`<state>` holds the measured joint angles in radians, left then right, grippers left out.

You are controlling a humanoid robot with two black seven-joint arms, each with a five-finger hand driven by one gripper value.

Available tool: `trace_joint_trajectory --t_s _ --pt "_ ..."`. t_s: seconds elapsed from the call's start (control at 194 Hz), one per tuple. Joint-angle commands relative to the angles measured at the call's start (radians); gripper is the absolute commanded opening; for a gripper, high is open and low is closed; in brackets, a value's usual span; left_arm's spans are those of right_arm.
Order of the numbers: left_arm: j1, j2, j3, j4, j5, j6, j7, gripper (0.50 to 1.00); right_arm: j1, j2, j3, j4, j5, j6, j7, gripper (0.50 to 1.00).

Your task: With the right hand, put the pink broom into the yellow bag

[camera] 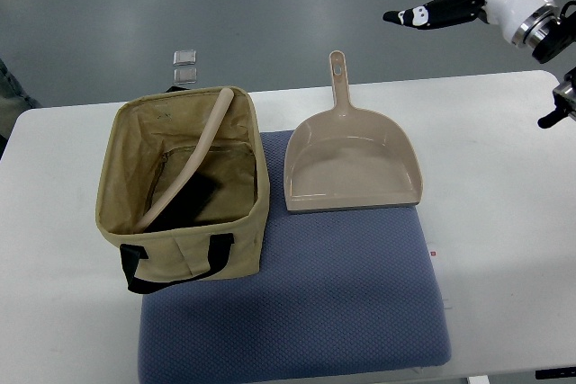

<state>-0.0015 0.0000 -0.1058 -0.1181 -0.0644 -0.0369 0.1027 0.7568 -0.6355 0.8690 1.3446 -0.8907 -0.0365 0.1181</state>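
Observation:
The yellow-tan fabric bag (236,222) stands open on the table's left part, its black strap at the front. The pink broom (200,146) lies inside it, its pale handle leaning from the back rim down to the front left corner; its head is lost in the dark bottom of the bag. My right hand (430,16) hangs high at the top right, away from the bag and beyond the table's far edge. Its black fingers are stretched out to the left and hold nothing. No left arm shows.
A pinkish dustpan (353,164) lies right of the bag on a blue-grey mat (306,303), handle pointing away. The white table (504,186) runs under both. A black robot part (560,105) juts in at the right edge. Two small square tags (184,65) lie on the floor behind the bag.

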Motion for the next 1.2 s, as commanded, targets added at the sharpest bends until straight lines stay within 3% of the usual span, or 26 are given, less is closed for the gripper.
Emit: trace_joint_trajectory --t_s 0.0,0.319,0.514,1.193 --pt "0.0 0.0 0.0 0.0 0.0 0.0 0.0 1.0 -0.085 0.005 0.07 -0.007 0.148 -0.008 -0.012 0.897" --pt "0.0 0.0 0.0 0.0 0.0 0.0 0.0 1.0 -0.18 0.056 0.107 -0.134 0.441 -0.033 0.002 0.899" --pt "0.0 0.0 0.0 0.0 0.0 0.0 0.0 1.0 -0.241 0.111 0.107 -0.222 0.477 -0.025 0.064 0.921" --pt "0.0 0.0 0.0 0.0 0.0 0.0 0.0 1.0 -0.359 0.267 0.245 -0.223 0.564 0.029 0.066 0.926"
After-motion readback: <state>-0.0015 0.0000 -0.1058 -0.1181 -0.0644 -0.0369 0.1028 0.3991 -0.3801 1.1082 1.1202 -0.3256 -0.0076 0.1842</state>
